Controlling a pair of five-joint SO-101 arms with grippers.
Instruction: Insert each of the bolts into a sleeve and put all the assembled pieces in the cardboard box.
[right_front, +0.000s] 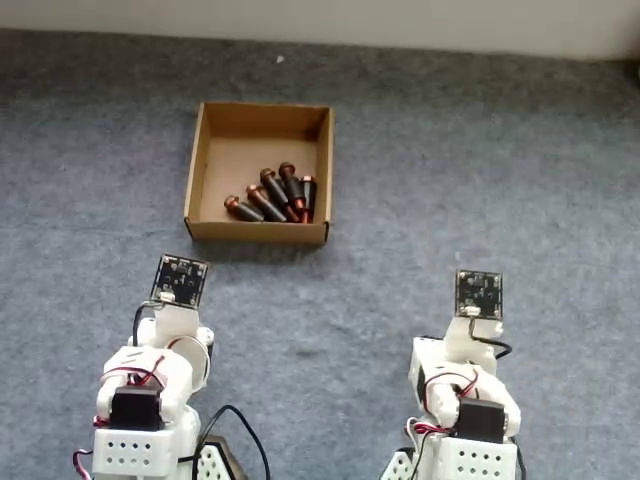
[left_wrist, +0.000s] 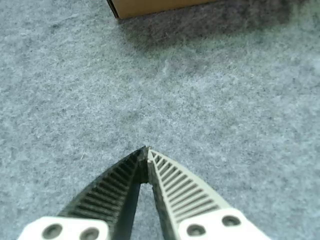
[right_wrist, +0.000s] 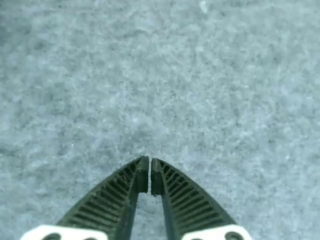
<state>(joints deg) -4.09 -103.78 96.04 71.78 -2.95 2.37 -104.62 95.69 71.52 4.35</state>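
- The assembled pieces (right_front: 272, 197) lay bunched together toward the near right corner of the cardboard box (right_front: 196, 165).
- The box sat on grey carpet (right_front: 480, 150).
- The left gripper (left_wrist: 146, 152) was closed, tips touching, holding nothing, near the box.
- The right gripper (right_wrist: 150, 162) was closed to a sliver, empty, well apart from the box.

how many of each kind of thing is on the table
cardboard box: 1
assembled pieces, overlapping inside the box: about 5
tools: 2 (left tool, right tool, both shut)
total: about 8
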